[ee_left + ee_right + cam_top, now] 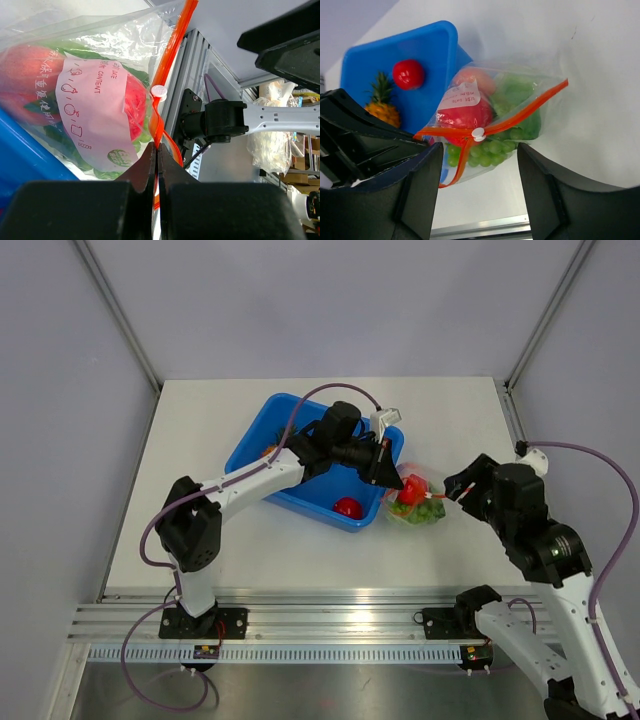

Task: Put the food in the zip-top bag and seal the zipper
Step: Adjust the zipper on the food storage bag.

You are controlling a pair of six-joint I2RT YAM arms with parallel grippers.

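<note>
1. White bench (200, 530) inside pale grey walls, with an aluminium rail along the near edge.
2. Blue tub (300, 505) sits mid-bench. The right wrist view shows a pineapple (382, 107) and one round red fruit (408, 74) inside it.
3. Zip-top bag (415, 502) lies on the bench, against the tub's right-hand corner.
4. Bag contents through the clear film: a red fruit behind a pale printed label (461, 95), a pink peach (470, 77), a green leafy cabbage (515, 92) and green grapes (485, 152).
5. Zipper (520, 114) runs as a single orange-red line from the bag's far corner to the white slider (478, 133). Past the slider it splits into two strips, so the mouth gapes there.
6. Left gripper (157, 150) reaches over the tub. Its fingers are pressed together on the zipper, pinching the strip just below the slider in the left wrist view.
7. Right gripper (455, 490) hangs at the bag's right end, fingers spread wide. The slider shows in the gap between them and they grip nothing.
</note>
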